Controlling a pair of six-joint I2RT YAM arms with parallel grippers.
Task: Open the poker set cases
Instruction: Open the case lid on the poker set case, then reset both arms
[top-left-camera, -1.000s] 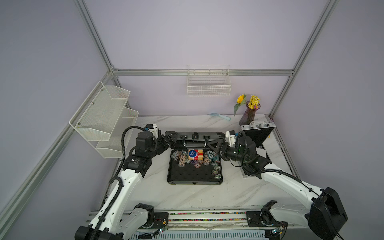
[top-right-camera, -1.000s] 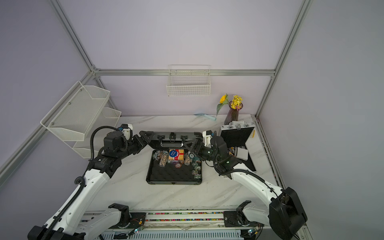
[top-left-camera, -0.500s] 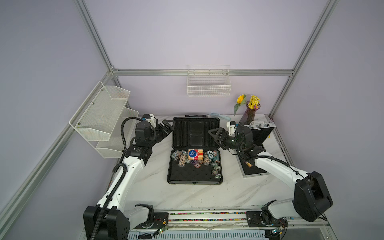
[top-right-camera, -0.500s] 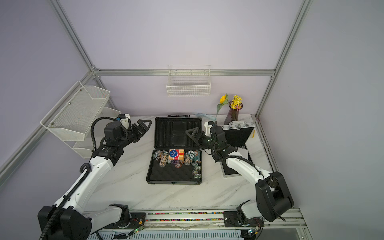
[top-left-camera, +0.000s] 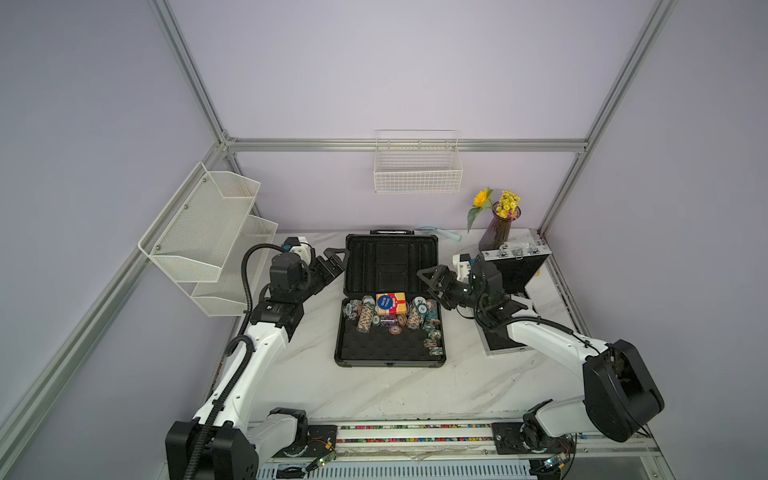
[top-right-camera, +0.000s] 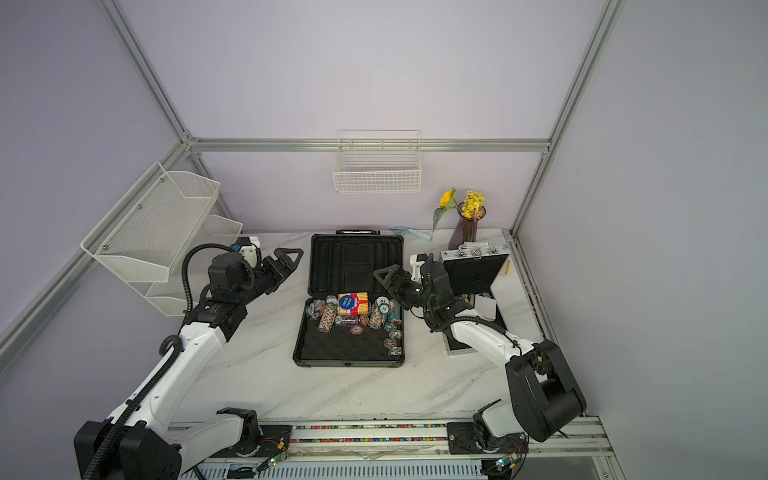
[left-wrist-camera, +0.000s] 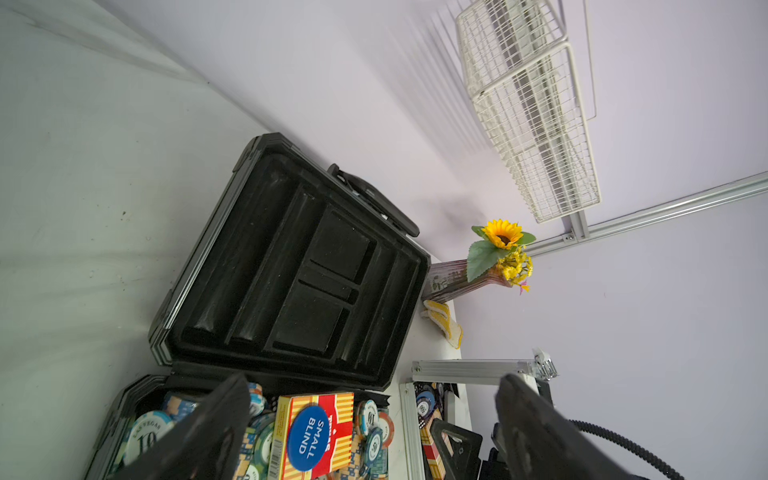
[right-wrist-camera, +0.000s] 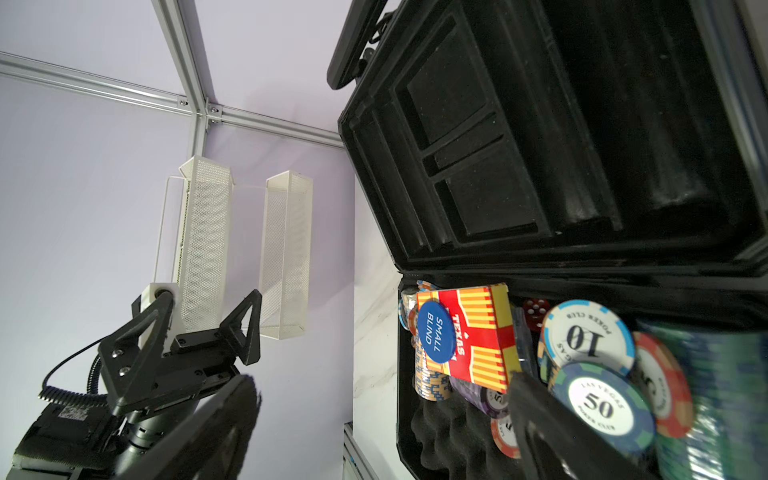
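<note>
Lid (top-left-camera: 390, 262) of the big dark grey case (top-left-camera: 386, 347) went from half-lifted a second ago to standing fully open, leaning back toward the far wall with its handle (top-left-camera: 390, 231) on top. A second back both grippers were pressed in at the lid's two ends, raising it. By this moment they'd let go and pulled out to the sides.

The left gripper (top-left-camera: 333, 262) hung just left of the lid, jaws spread wide with nothing in them. The right gripper (top-left-camera: 433, 287) sat just right of the case near the hinge line, also spread and empty.

The case itself stayed in the middle of the marble table (top-left-camera: 374, 392), base flat, with chips (top-left-camera: 365, 316) and a red card deck (top-left-camera: 390, 303) piled at its far end. At the right, behind the right arm, the smaller silver case (top-left-camera: 517, 268) already had its black-lined lid propped upright.

My read: both cases looked open, so the job was basically done. All that seemed left was backing the arms off without clipping that lid.
</note>
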